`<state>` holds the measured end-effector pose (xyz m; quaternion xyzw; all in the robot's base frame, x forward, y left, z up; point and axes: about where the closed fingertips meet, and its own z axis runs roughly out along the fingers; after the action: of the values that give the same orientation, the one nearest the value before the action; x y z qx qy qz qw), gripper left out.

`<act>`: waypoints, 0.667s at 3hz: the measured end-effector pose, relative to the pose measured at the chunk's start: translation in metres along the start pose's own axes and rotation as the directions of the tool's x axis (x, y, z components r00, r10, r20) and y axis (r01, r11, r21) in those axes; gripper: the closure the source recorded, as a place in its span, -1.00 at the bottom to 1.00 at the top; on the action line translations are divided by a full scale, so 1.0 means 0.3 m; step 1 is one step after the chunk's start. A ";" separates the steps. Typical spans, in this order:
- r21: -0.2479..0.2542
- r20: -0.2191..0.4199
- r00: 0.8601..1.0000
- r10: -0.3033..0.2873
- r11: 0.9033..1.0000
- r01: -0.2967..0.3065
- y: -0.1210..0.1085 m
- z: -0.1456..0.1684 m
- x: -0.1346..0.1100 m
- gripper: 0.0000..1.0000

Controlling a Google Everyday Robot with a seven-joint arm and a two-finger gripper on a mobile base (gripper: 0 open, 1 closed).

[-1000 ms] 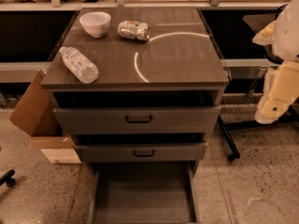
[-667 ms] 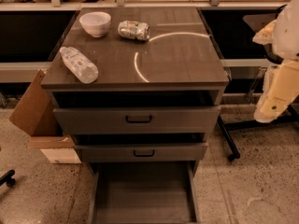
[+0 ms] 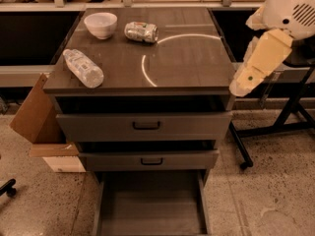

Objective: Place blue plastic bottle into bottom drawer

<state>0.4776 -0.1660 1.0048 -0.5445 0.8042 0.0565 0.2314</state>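
The blue plastic bottle (image 3: 83,68) is clear and crinkly and lies on its side near the left front of the cabinet top (image 3: 187,68). The bottom drawer (image 3: 150,205) is pulled out below the two partly open upper drawers, and its flat floor is bare. My arm (image 3: 258,60) shows as a white and cream link at the right, just off the cabinet's right front corner and far from the bottle. My gripper is in view.
A white bowl (image 3: 101,24) and a crushed silver can (image 3: 141,32) sit at the back of the cabinet top. A cardboard box (image 3: 39,117) stands left of the cabinet. Black stand legs (image 3: 275,127) and a shelf lie to the right.
My arm has swung up and to the left, closer to the cabinet's right front corner. The bottle, bowl, can and drawers have not moved.
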 end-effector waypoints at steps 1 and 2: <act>0.000 0.000 1.000 0.000 1.000 0.000 0.000 0.000 0.000 -1.00; 0.006 -0.007 1.000 0.003 1.000 -0.003 -0.016 0.071 -0.036 -1.00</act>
<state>0.4918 -0.1514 0.9915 -0.5427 0.8061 0.0523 0.2302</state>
